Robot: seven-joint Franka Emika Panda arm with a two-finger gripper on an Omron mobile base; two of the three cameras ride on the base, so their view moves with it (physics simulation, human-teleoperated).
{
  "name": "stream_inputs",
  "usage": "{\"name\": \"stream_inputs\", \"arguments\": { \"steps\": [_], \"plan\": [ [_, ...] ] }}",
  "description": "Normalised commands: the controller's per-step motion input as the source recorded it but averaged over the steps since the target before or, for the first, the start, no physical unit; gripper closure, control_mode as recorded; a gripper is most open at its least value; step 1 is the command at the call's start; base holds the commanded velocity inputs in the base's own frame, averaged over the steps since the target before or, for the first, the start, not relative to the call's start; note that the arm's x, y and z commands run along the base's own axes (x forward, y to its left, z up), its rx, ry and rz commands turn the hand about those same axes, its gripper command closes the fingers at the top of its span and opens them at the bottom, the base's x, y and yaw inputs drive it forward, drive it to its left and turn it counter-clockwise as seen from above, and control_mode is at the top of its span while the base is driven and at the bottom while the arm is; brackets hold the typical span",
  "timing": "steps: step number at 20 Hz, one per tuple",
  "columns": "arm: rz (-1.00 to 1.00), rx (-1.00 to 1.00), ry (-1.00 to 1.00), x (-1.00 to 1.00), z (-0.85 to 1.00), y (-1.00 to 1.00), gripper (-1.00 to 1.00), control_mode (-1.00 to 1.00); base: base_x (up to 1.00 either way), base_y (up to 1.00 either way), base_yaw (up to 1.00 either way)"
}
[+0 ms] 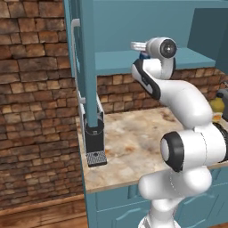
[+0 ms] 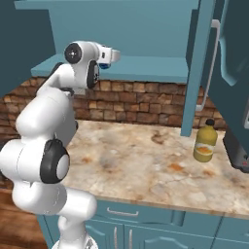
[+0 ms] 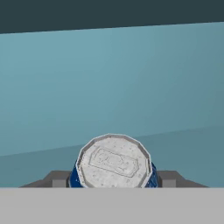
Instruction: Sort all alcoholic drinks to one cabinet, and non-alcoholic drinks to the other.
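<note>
A short blue soda can (image 3: 114,162), one of the non-alcoholic drinks, sits between my gripper's (image 3: 113,178) dark fingers (image 3: 57,178), and the gripper is shut on it. The hand view looks down on the can's silver top, with the teal cabinet interior behind it. From the base, a sliver of the blue can (image 1: 143,55) (image 2: 103,62) shows under the raised hand, at the front edge of the open upper cabinet's shelf (image 1: 124,62) (image 2: 146,68). The big yellow-orange juice bottle (image 2: 205,142) with a black cap stands on the counter to the right, partly hidden behind my arm in the left base view (image 1: 217,104).
Open teal cabinet doors hang at the left (image 1: 84,67) and at the right (image 2: 202,63). A dark appliance (image 1: 95,138) (image 2: 238,146) stands at the counter's end. The marbled counter (image 2: 141,155) runs below a brick wall (image 1: 35,89).
</note>
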Motion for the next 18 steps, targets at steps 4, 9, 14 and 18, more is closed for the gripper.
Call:
{"name": "stream_inputs", "arguments": {
  "steps": [4,9,14,18],
  "plan": [
    [0.0,0.0,0.06,0.42,-0.23,0.0,1.0,-1.0,0.0,0.0,0.0],
    [0.0,0.0,0.05,0.43,-0.26,0.0,1.0,-1.0,0.0,0.0,0.0],
    [0.0,0.0,0.03,0.39,-0.25,0.0,-1.0,-1.0,0.0,0.0,0.0],
    [0.0,0.0,0.0,0.25,-0.11,0.0,-1.0,-1.0,0.0,0.0,0.0]
  ]
}}
